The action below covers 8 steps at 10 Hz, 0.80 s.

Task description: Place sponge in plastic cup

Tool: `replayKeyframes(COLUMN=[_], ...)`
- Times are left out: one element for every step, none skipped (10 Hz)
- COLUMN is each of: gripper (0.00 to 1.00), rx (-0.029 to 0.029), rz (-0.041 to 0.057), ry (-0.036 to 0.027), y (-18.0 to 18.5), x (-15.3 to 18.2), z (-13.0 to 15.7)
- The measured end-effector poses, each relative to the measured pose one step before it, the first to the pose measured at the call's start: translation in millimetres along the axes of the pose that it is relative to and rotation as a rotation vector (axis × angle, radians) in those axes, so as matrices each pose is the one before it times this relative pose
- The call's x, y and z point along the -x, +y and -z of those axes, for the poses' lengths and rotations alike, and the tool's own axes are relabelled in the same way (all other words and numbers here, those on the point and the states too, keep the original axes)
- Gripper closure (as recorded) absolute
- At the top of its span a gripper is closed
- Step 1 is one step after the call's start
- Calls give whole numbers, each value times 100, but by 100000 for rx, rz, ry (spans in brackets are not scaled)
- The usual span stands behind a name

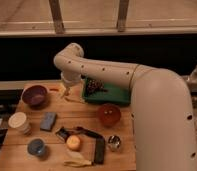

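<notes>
Wooden desk (82, 114): claw (66, 94) hovers released, empty; sponge (48, 120) lies untouched toward its left, plastic cup (36, 146) farther off; all steps pending.

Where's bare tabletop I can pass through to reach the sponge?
Bare wood runs between the purple bowl and the red bowl, just in front of the gripper, which hangs open by the green tray. It leads to the sponge. Crowded: the front, around the orange ball, black bar and metal cup.
</notes>
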Motion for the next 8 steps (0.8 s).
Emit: replayKeyframes(gripper=[20, 20, 20, 20, 20, 20, 20, 20], rx=[1659, 2137, 2328, 3273, 3000, 2287, 2032, 1517], rz=[464, 884, 1095, 1289, 1594, 2113, 2782, 3262], ry=[1496, 1287, 1362, 1372, 1477, 1515, 1310, 141], y=[126, 574, 867, 1398, 1581, 1434, 1357, 718], x=[-248, -160, -212, -340, -217, -19, 245, 189], z=[-521, -888, -1406, -1804, -1545, -1384, -1390, -766])
